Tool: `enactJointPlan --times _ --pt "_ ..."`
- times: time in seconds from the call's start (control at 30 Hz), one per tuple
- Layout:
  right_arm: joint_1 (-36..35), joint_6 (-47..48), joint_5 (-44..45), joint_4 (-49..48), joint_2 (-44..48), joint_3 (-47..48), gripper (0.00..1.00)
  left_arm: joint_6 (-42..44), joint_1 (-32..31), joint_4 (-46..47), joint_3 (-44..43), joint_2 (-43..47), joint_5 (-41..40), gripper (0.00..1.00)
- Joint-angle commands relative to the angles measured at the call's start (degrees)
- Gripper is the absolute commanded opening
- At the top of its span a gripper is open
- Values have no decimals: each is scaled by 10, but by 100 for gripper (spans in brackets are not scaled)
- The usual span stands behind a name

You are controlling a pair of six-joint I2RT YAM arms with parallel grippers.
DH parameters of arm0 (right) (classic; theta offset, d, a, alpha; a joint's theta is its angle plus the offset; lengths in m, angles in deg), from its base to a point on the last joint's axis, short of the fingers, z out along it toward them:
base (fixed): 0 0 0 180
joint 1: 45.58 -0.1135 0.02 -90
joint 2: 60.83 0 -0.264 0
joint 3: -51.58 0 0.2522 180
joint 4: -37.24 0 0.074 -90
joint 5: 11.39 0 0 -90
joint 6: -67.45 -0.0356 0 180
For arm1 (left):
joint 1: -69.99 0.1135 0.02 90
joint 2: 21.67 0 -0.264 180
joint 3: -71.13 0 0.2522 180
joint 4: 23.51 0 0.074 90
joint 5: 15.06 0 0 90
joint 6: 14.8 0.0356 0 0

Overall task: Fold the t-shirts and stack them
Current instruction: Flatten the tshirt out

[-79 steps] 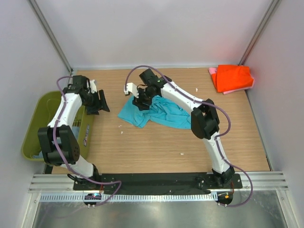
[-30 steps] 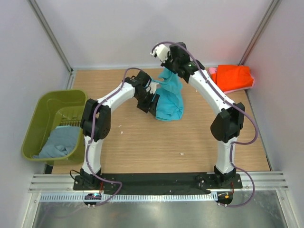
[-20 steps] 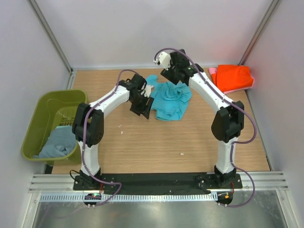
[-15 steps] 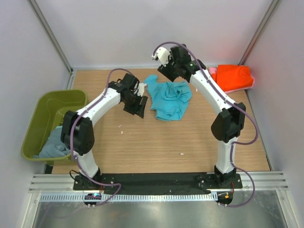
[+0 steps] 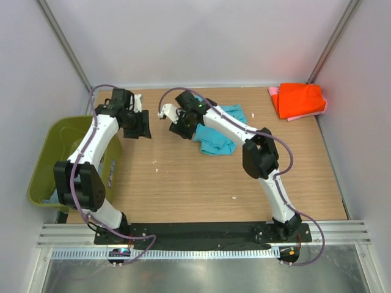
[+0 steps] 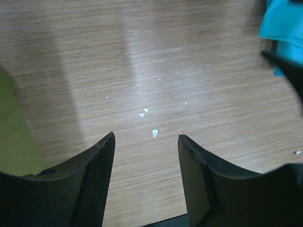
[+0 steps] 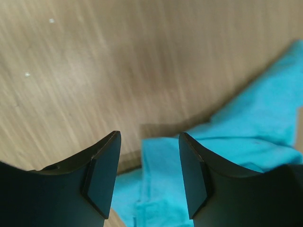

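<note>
Shirt, turquoise, is lying crumpled and unfolded on the desk, centre-far. Right gripper is hovering over its left edge, jaws wide and empty, seemingly seeking a hem to spread it. Left gripper is hanging beside the bin, jaws likewise wide, empty.

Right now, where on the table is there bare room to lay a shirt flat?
Widest: the near half of the table, from the olive bin to the right edge. A smaller patch lies between the turquoise t-shirt and the orange-red t-shirt. Crowded: far centre and far left, around the left gripper and right gripper.
</note>
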Motion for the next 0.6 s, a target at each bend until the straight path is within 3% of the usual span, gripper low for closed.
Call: enactJointPlan --times 0.0,0.4,0.57 --pt "-10 6 -1 14 1 4 57 -15 21 12 3 43 1 57" --pt "-34 44 129 -21 -24 -41 57 -34 51 29 20 61 39 57" --pt "-35 47 144 -18 -35 -49 57 -41 54 34 15 55 48 57"
